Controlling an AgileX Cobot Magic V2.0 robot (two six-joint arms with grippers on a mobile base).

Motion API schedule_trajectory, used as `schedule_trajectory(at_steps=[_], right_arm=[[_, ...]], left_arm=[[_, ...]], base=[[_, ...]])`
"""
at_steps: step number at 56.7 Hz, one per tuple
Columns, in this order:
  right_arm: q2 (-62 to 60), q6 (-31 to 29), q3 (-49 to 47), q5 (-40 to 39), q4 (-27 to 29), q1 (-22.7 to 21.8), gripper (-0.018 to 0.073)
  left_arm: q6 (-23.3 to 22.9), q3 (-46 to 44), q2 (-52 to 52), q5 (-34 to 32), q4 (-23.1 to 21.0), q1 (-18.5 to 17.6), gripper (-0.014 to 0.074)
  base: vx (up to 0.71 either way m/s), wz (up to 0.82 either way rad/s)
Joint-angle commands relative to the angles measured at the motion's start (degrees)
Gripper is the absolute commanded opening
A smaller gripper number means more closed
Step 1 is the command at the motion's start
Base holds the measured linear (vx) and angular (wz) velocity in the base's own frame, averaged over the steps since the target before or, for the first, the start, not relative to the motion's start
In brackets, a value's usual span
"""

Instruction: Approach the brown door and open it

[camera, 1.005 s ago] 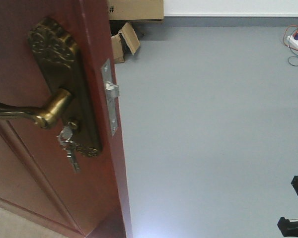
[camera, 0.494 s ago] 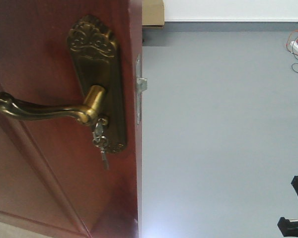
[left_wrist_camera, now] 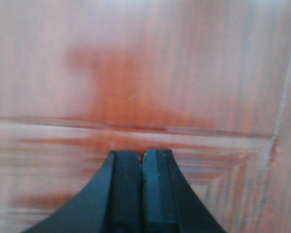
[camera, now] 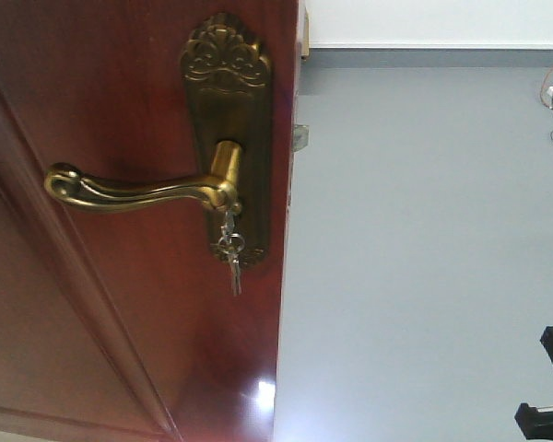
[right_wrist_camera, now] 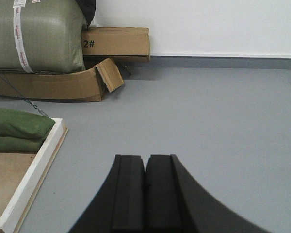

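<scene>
Left gripper (left_wrist_camera: pixel 142 162): jaws fully closed, the two black fingers pressed together with only a thin seam between them, nothing held. The fingers enter the left wrist view from the bottom edge and point upward.

Right gripper (right_wrist_camera: pixel 145 165): jaws fully closed, pads touching along a straight central seam, nothing held. The fingers rise from the bottom edge of the right wrist view.

In the front-facing view, a black part of the robot shows at the lower right corner; its identity cannot be determined.

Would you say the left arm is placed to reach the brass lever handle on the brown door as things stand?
Probably yes. The shut left gripper faces the brown door panel with nothing between them, though the lever handle lies outside its wrist view, so it would have to reposition and open first.
</scene>
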Motion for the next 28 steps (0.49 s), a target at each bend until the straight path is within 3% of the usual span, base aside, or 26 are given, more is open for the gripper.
schedule_trajectory(at_steps=[1, 28], right_arm=[[-0.3, -0.5, 0.2, -4.4, -0.4, -0.1, 0.0], [-0.3, -0.5, 0.2, -4.4, -0.4, -0.1, 0.0]], left_arm=[[-0.1, -1.8, 0.3, -2.1, -0.3, -0.2, -0.0003], [-0.1, -1.8, 0.3, -2.1, -0.3, -0.2, -0.0003]], base=[[0.12, 0.03], [0.09, 0.03]])
